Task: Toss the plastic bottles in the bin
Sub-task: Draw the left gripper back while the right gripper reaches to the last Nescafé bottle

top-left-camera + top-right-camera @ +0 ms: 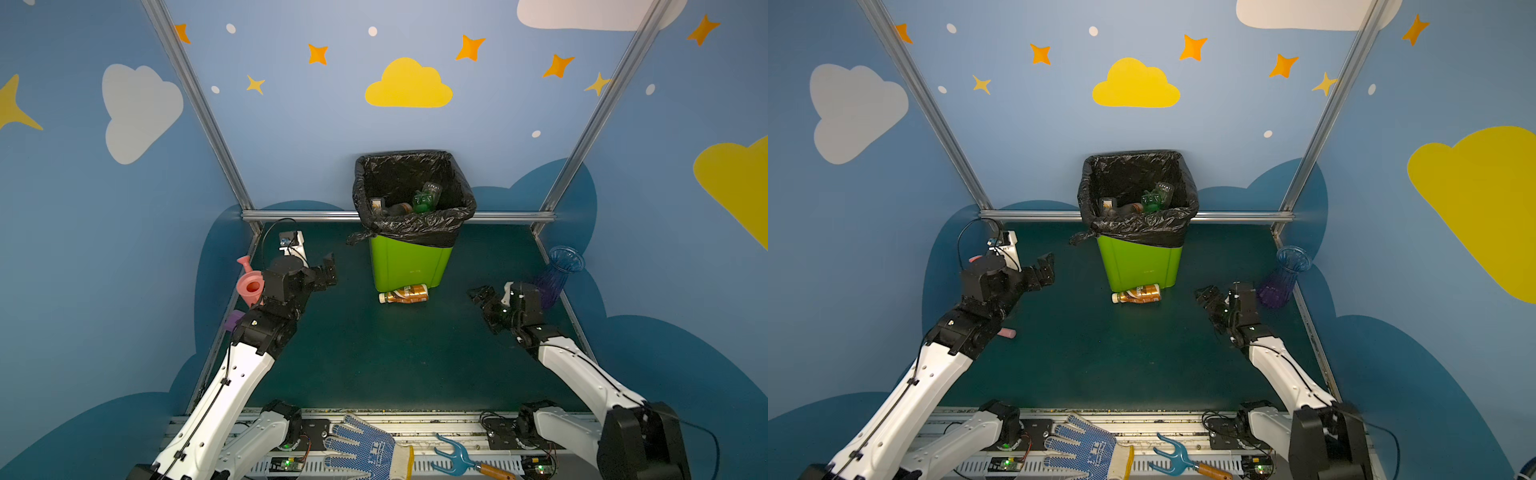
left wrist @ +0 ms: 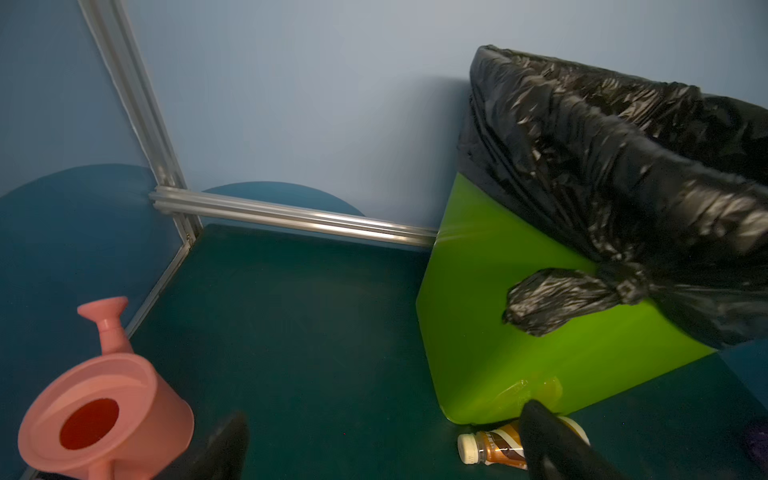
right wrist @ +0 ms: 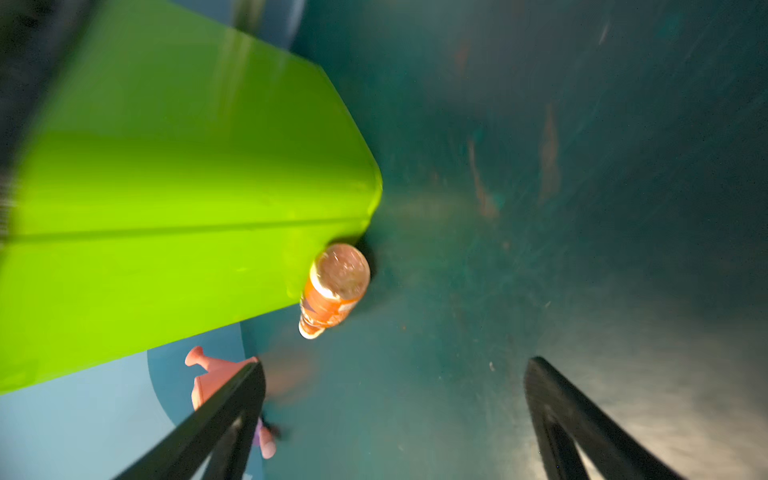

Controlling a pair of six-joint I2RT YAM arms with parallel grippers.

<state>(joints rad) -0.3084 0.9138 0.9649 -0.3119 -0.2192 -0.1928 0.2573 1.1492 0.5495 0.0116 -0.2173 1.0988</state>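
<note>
Floor: dark teal mat [image 1: 374, 357], enclosed by blue walls [image 1: 291, 133] painted with clouds and stars.
Bin [image 1: 409, 262]: green, black-lined, by the back wall, several bottles [image 1: 426, 198] inside.
Brown bottle [image 1: 404, 294]: lying just before the bin's base.
Left pincer [image 1: 330, 270]: spread wide, empty.
Right pincer [image 3: 397, 363]: spread wide, empty.

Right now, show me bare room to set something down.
Bare: the middle of the dark-green mat, nearer the robot than the brown plastic bottle. Crowded: by the lime-green plastic bin, pink watering can and blue-purple ribbed vase.
</note>
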